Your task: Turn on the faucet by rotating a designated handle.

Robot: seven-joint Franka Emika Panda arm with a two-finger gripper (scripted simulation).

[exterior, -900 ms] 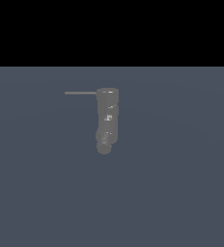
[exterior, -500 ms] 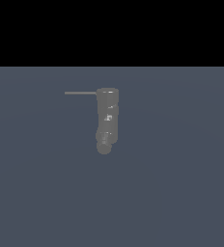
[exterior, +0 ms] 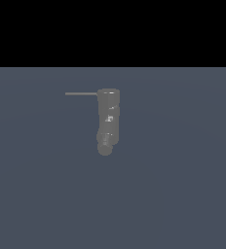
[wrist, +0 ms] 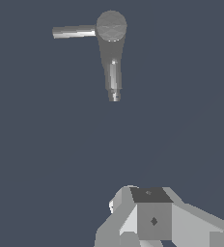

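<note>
The gripper (wrist: 150,217) is seen only in the wrist view, and whether its fingers are apart or together cannot be told; nothing is held; the faucet (wrist: 111,53) stands well ahead of it, untouched, with the handle (wrist: 74,32) jutting sideways from its top; the approach is judged best aimed at the rod's free end, so that leverage is gained and the body is cleared.

Pale grey, angular pincer (wrist: 152,217) housing
</note>
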